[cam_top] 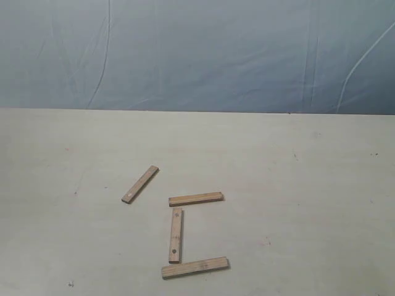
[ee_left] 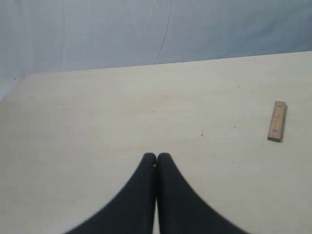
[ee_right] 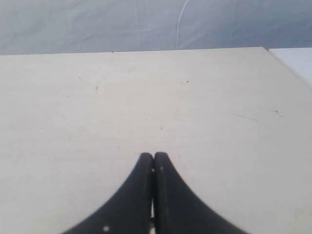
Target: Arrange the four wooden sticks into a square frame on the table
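The stray flat light-brown wooden stick point(cam_top: 140, 184) lies slanted, on the side of the left gripper point(ee_left: 156, 157); that and the right gripper point(ee_right: 153, 156) are closed, empty.

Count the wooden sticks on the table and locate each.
4. The diagonal stick lies apart on the left; the far crosswise stick sits mid-table; the near crosswise stick lies closest to the camera; the lengthwise stick runs between their left ends. None seems hidden.

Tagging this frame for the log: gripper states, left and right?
Left gripper: closed, holding nothing.
Right gripper: closed, holding nothing.
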You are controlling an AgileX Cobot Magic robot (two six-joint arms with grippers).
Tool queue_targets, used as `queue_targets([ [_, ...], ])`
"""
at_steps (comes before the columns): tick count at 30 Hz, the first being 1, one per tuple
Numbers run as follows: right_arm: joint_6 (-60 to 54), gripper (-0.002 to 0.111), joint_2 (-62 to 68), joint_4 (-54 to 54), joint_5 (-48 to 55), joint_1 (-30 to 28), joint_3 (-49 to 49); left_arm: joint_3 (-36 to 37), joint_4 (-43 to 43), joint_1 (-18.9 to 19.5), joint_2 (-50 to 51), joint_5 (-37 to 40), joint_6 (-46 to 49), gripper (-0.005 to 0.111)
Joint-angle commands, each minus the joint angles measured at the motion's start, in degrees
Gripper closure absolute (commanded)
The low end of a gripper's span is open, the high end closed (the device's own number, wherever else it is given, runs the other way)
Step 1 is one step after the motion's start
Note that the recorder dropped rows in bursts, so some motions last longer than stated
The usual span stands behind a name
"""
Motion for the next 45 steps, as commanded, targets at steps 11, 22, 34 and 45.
queue_targets([
  [11,0.0,0.109,-0.5,-0.2,-0.5,0.2,0.0,0.2,-11.6,0.0,-0.3,-17.1,0.0,0.106],
  [22,0.0,0.109,-0.5,-0.2,-0.5,0.2,0.0,0.2,-15.2,0.0,-0.3,-28.2,-4.7,0.106],
  [34,0.0,0.109,-0.5,-0.2,-0.5,0.2,0.0,-19.5,-12.8,0.0,14.9,-11.7,-9.1,0.107],
  [45,0.0,0.109,-0.5,-0.2,-0.5,0.2,0.0,-44.4,-24.5,-4.5,51.6,10.1,22.5,0.107],
])
